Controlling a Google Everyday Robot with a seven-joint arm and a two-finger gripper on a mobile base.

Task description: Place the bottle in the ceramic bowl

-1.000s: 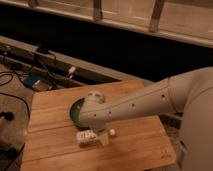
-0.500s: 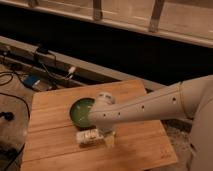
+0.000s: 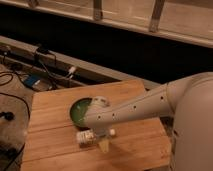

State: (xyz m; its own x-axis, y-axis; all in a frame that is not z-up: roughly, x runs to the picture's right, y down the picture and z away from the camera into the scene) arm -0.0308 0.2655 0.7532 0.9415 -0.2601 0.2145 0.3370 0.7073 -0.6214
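The bottle (image 3: 85, 137) is small and pale with a whitish label. It lies on its side on the wooden table (image 3: 55, 102), just in front of the ceramic bowl. The bowl (image 3: 79, 111) is round and dark green with a lighter green inside, and the arm's wrist covers its right part. My gripper (image 3: 102, 141) hangs down from the white arm (image 3: 140, 107), low over the table, right beside the bottle's right end. I cannot tell whether it touches the bottle.
The table's front edge (image 3: 100, 167) and left edge are not close to the bottle. Cables and a blue box (image 3: 31, 80) lie on the floor to the left. A dark rail and a ledge (image 3: 125, 75) run behind the table.
The arm's forearm has come down a little, covering about as much of the bowl as before. The gripper stays low beside the bottle, which lies in about the same place.
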